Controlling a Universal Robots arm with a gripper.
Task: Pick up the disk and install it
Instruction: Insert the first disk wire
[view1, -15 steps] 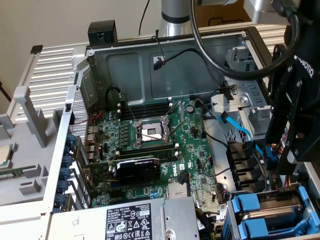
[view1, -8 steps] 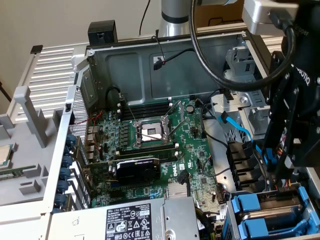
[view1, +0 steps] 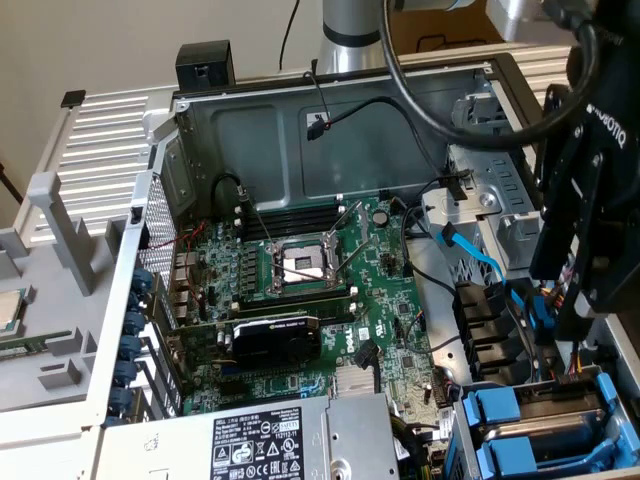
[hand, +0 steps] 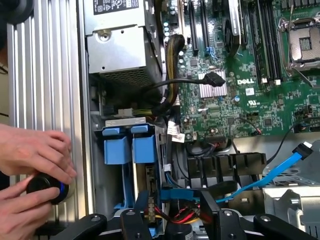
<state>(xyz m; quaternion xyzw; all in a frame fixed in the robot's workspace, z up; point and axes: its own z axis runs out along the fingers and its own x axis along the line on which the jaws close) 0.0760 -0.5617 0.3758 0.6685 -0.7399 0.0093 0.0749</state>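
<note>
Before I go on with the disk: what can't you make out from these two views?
- Silver-grey disk drives: wrist view, hidden behind blue plastic rails in the drive cage.
- Black end effector: wrist view, base cut off by the frame edge.
- Round black knob: wrist view, covered by a person's hands.

"DELL" on motherboard (hand: 235, 75); perhaps "ROBOTIQ" on gripper (view1: 590, 200).

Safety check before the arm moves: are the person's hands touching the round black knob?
Touching. The wrist view shows the person's hands closed around the black knob, fingers pressed on it.
</note>
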